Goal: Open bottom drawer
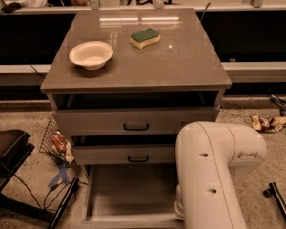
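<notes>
The bottom drawer [131,191] of the grey cabinet [181,66] stands pulled far out toward me, showing its pale grey inside. Its front lies along the lower edge of the picture, and its handle is out of view. Above it are the middle drawer [109,155] and the top drawer [100,121], each with a black bar handle and each slightly ajar. My white arm [212,175] reaches down in front of the cabinet's right side. The gripper is mostly out of view, just above the lower edge behind the arm.
A cream bowl [91,55] and a green-and-yellow sponge [145,37] lie on the cabinet top. A wire basket with packets [55,141] and a black stand [7,151] are on the left. Wrappers [267,123] and a black bar [279,205] lie on the floor at right.
</notes>
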`<control>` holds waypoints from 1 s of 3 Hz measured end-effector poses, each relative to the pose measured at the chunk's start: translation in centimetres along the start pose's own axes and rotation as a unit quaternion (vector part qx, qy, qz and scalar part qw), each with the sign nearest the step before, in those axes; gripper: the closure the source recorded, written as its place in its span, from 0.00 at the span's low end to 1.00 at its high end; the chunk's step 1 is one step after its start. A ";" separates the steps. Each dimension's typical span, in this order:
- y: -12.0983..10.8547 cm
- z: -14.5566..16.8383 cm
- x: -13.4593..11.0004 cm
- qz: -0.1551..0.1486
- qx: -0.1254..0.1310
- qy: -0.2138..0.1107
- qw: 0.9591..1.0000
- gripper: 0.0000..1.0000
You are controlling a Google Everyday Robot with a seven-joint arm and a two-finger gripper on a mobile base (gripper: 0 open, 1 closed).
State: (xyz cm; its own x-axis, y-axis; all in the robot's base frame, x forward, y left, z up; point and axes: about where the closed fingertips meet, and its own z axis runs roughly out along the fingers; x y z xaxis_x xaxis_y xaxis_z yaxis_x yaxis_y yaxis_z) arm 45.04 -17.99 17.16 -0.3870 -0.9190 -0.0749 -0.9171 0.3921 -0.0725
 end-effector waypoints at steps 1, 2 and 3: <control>0.0 0.0 0.0 0.000 0.000 0.000 1.000 1.00; -1.4 1.2 -0.5 -0.003 -0.004 -0.006 1.000 1.00; -2.9 3.7 -0.8 -0.006 -0.018 -0.019 1.000 1.00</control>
State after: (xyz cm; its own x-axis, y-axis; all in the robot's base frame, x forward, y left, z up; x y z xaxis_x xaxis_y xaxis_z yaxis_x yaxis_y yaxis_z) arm 48.35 -18.27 13.72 -0.3719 -0.9214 -0.1127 -0.9250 0.3780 -0.0378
